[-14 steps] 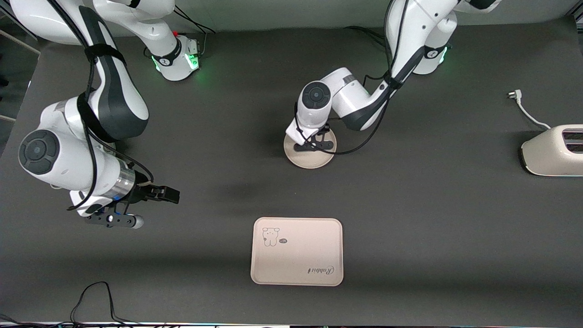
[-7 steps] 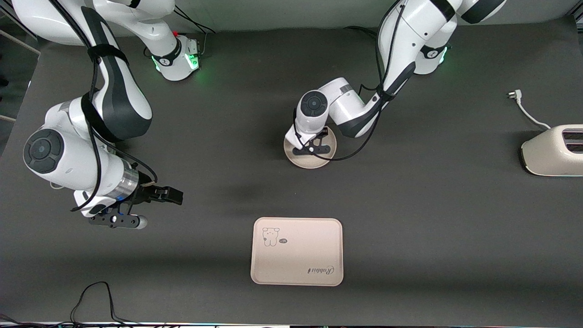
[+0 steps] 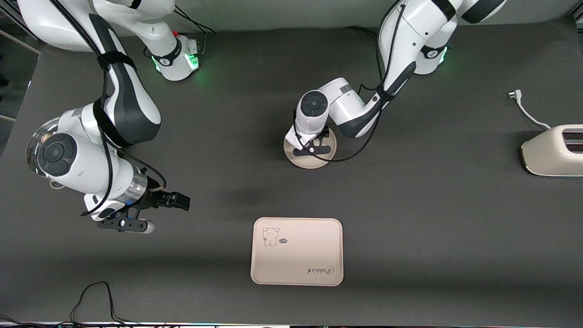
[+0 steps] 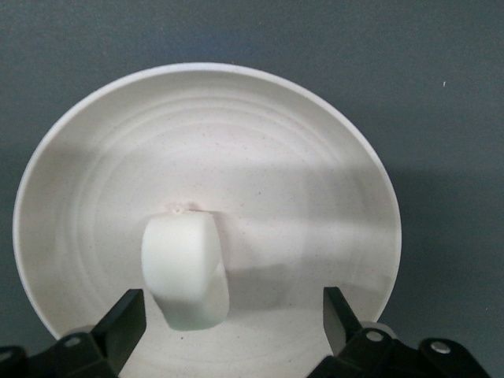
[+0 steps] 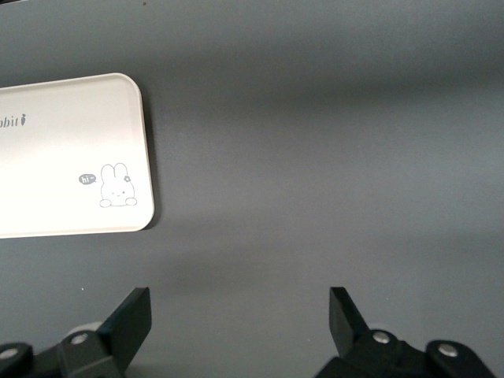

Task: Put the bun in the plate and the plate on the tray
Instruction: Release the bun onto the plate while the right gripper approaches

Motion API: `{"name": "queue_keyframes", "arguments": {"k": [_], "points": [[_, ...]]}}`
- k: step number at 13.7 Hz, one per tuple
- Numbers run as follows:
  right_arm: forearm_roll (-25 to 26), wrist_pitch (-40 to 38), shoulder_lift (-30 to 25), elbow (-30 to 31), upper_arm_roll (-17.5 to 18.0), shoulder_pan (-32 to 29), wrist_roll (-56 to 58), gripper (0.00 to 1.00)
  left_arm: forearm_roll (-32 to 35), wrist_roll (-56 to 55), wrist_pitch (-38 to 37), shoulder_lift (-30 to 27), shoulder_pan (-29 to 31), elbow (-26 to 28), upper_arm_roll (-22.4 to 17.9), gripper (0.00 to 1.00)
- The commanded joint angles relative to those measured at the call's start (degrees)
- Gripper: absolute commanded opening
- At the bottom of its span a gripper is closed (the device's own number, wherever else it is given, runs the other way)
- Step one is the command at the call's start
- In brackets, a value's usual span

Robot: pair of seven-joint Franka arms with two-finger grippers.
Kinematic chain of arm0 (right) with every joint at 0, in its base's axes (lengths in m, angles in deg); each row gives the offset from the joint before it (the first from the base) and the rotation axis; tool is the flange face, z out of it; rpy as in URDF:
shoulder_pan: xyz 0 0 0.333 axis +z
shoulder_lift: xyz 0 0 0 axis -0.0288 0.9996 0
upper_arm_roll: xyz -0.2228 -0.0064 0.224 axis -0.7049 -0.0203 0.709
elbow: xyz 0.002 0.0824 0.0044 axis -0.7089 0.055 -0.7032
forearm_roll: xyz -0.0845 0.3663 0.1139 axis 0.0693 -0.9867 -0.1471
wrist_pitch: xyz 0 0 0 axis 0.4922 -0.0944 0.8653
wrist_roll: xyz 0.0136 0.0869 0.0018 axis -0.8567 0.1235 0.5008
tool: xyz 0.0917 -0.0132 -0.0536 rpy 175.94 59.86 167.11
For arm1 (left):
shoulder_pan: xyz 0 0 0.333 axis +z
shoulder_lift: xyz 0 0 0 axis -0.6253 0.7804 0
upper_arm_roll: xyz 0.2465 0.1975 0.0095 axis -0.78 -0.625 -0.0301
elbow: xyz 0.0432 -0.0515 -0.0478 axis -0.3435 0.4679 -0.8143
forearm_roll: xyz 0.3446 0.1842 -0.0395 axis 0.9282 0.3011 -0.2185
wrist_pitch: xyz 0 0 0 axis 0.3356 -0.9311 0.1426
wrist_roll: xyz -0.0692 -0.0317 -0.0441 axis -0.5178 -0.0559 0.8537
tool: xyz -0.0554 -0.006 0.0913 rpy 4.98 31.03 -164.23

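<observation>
Bun point(image 4: 186, 272): small white lump, seated inside the plate point(image 4: 315, 165), off its centre; touched by neither finger.
Plate: round, cream, set flat on the dark table point(image 3: 410, 205), at 12 o'clock from the tray point(image 3: 296, 251) and well apart from it.
Left gripper point(image 3: 313, 146): hung over the plate, fingers point(image 4: 126, 319) spread wide to either side of the bun, nothing pinched.
Tray: rectangular, bare, nearer the front camera.
Right gripper point(image 3: 157, 212): held over bare table at 9 o'clock from the tray, fingers spread, nothing held.
Toaster point(image 3: 553, 150): at the left arm's end of the table.
</observation>
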Motion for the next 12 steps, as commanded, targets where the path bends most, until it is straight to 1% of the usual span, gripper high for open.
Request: {"name": "queue_keyframes", "arguments": {"k": [1,3,7,8,9,10,12], "points": [[0.1,0.7,0.4,-0.3,0.1,1.1,-3.3,1.0,1.1,-1.7,-0.8,-1.6,-0.5,0.4,-0.4,1.0],[0.2,2.7,0.4,1.9,1.8,1.1,-4.2,1.0,1.1,-1.7,-0.8,-1.7,-0.4,0.4,-0.4,1.0],[0.4,8.5,0.3,7.8,2.8,2.0,-4.1,1.0,1.1,-1.7,-1.7,-2.3,-0.3,0.3,-0.4,1.0],[1.1,9.6,0.2,9.2,3.8,2.1,-4.1,1.0,1.1,-1.7,-2.7,-2.9,-0.2,0.2,-0.4,1.0],[2.2,11.6,0.1,11.0,4.1,2.2,-4.2,1.0,1.1,-1.4,-5.1,-4.7,0.1,0.2,-0.4,1.0],[2.3,14.1,-0.1,13.1,4.3,2.4,-4.3,1.0,1.1,-0.9,-8.6,-7.3,1.6,0.2,-0.4,1.0],[2.3,18.5,-0.2,17.0,5.8,2.4,-5.5,1.0,0.8,-0.2,-15.2,-14.2,4.2,0.3,-0.4,1.0]]}}
